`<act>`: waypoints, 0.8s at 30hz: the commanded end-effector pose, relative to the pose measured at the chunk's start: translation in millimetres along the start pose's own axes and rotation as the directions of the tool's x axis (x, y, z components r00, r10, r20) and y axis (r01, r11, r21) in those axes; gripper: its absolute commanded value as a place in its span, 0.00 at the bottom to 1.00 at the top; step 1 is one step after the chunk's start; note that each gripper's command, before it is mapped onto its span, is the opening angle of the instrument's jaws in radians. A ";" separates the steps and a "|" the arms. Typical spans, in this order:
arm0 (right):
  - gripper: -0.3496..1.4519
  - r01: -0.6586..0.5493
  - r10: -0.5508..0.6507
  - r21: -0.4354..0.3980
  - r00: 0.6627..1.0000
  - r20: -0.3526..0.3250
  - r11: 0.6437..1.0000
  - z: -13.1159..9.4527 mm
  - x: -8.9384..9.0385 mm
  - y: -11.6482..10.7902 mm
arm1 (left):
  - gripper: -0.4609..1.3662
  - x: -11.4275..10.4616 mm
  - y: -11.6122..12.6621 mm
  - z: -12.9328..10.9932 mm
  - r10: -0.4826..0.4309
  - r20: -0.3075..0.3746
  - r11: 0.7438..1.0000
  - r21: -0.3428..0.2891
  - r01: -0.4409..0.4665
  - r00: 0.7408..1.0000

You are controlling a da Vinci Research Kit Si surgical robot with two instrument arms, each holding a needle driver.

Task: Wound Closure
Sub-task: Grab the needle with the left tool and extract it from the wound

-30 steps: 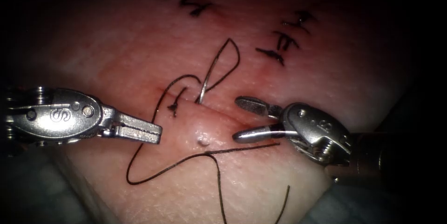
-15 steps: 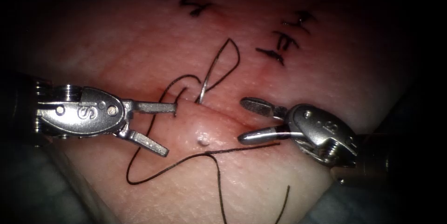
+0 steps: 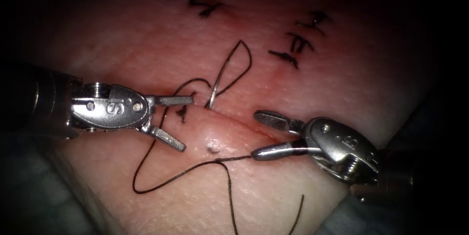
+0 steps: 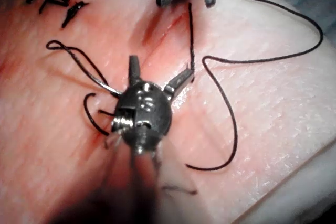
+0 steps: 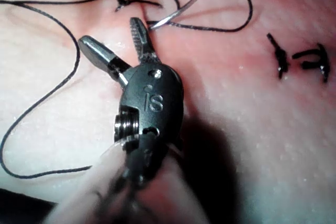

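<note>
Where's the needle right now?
In the endoscope view the needle stands in the tissue at the cut's upper edge, free of both tools. It is just right of the left tool's open jaws and up-left of the right tool.

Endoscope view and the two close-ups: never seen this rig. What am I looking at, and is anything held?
This is a surgical practice robot with two thin arms, each ending in a small two-jawed pincer. The endoscope looks down on pork tissue with a cut. The other two pictures come from cameras riding on each arm.

The left pincer and the right pincer both stand open and hold nothing. The curved needle stands stuck in the tissue at the cut, free of both. Dark thread lies looped over the tissue. Finished stitches sit farther back.
</note>
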 end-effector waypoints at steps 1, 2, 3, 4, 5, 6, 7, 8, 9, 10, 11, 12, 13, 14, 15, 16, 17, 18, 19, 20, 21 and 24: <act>0.66 0.000 0.000 0.004 1.000 0.000 1.000 -0.1 0.1 -0.1 | 0.56 -0.3 0.0 0.5 -0.001 0.002 1.000 0.012 0.001 1.000; 0.66 0.000 0.000 0.005 1.000 0.001 1.000 -0.3 0.1 -0.1 | 0.57 -0.7 0.0 1.0 0.020 0.003 1.000 0.018 -0.020 1.000; 0.66 0.000 0.000 0.005 1.000 0.001 1.000 -0.3 0.1 -0.1 | 0.57 -0.8 0.0 1.2 0.020 0.003 1.000 0.020 -0.020 1.000; 0.66 0.000 0.000 0.007 1.000 0.001 1.000 -0.5 0.1 -0.1 | 0.57 -1.3 0.1 1.8 0.035 0.005 0.999 0.028 -0.035 0.999; 0.65 0.000 0.000 0.007 1.000 0.001 1.000 -0.6 0.0 -0.1 | 0.56 -1.6 0.2 2.2 0.055 0.007 0.998 0.034 -0.055 0.998; 0.65 0.000 0.000 0.008 1.000 0.002 1.000 -0.7 0.0 -0.1 | 0.55 -1.8 0.2 2.3 0.056 0.007 0.998 0.036 -0.056 0.998; 0.65 0.000 0.000 0.008 1.000 0.002 1.000 -0.8 0.0 -0.1 | 0.55 -2.2 0.4 2.6 0.065 0.011 0.997 0.040 -0.065 0.998; 0.65 0.000 0.000 0.008 1.000 0.002 1.000 -0.8 0.0 -0.1 | 0.55 -2.3 0.5 2.8 0.066 0.014 0.997 0.042 -0.066 0.998; 0.65 0.000 0.000 0.007 1.000 0.002 1.000 -0.9 0.0 -0.1 | 0.52 -2.7 0.6 3.1 0.074 0.021 0.996 0.046 -0.075 0.997; 0.65 0.000 0.000 0.007 1.000 0.003 1.000 -0.9 0.0 -0.1 | 0.48 -3.0 0.7 3.3 0.077 0.031 0.996 0.049 -0.078 0.997; 0.65 0.000 0.000 0.008 1.000 0.003 1.000 -0.9 0.0 -0.1 | 0.45 -3.3 0.9 3.5 0.079 0.037 0.995 0.051 -0.081 0.996; 0.65 0.000 0.000 0.008 1.000 0.003 1.000 -1.0 0.0 -0.2 | 0.40 -3.6 1.0 3.7 0.081 0.046 0.995 0.054 -0.084 0.996; 0.65 0.000 0.000 0.008 1.000 0.003 1.000 -1.0 0.0 -0.2 | 0.35 -4.0 1.2 4.0 0.084 0.059 0.995 0.057 -0.087 0.995; 0.65 0.000 0.000 0.008 1.000 0.003 1.000 -1.0 0.0 -0.2 | 0.30 -4.5 1.5 4.2 0.087 0.066 0.994 0.061 -0.091 0.994; 0.65 0.000 0.000 0.008 1.000 0.003 1.000 -1.0 0.0 -0.2 | 0.30 -4.6 1.5 4.3 0.088 0.066 0.994 0.062 -0.092 0.994; 0.65 0.000 0.000 0.008 1.000 0.003 1.000 -1.0 0.0 -0.2 | 0.32 -5.2 1.8 4.6 0.091 0.072 0.993 0.071 -0.096 0.993; 0.65 0.000 0.000 0.008 1.000 0.003 1.000 -1.0 0.0 -0.2 | 0.32 -5.6 2.1 4.9 0.093 0.073 0.992 0.073 -0.099 0.993; 0.65 0.000 0.000 0.008 1.000 0.003 1.000 -1.0 0.0 -0.2 | 0.30 -6.1 2.2 5.2 0.102 0.075 0.991 0.078 -0.108 0.992; 0.65 0.000 0.000 0.008 1.000 0.003 1.000 -1.0 0.0 -0.3 | 0.30 -6.3 2.2 5.4 0.097 0.074 0.991 0.081 -0.103 0.992; 0.65 0.000 0.000 0.008 1.000 0.003 1.000 -1.0 0.0 -0.3 | 0.32 -6.5 2.3 5.6 0.092 0.074 0.992 0.084 -0.098 0.993; 0.65 0.000 0.000 0.008 1.000 0.003 1.000 -1.0 0.0 -0.3 | 0.33 -6.6 2.3 5.8 0.093 0.075 0.992 0.082 -0.099 0.993; 0.65 0.000 0.000 0.008 1.000 0.003 1.000 -1.0 0.0 -0.4 | 0.38 -6.8 2.6 6.3 0.090 0.075 0.993 0.071 -0.095 0.993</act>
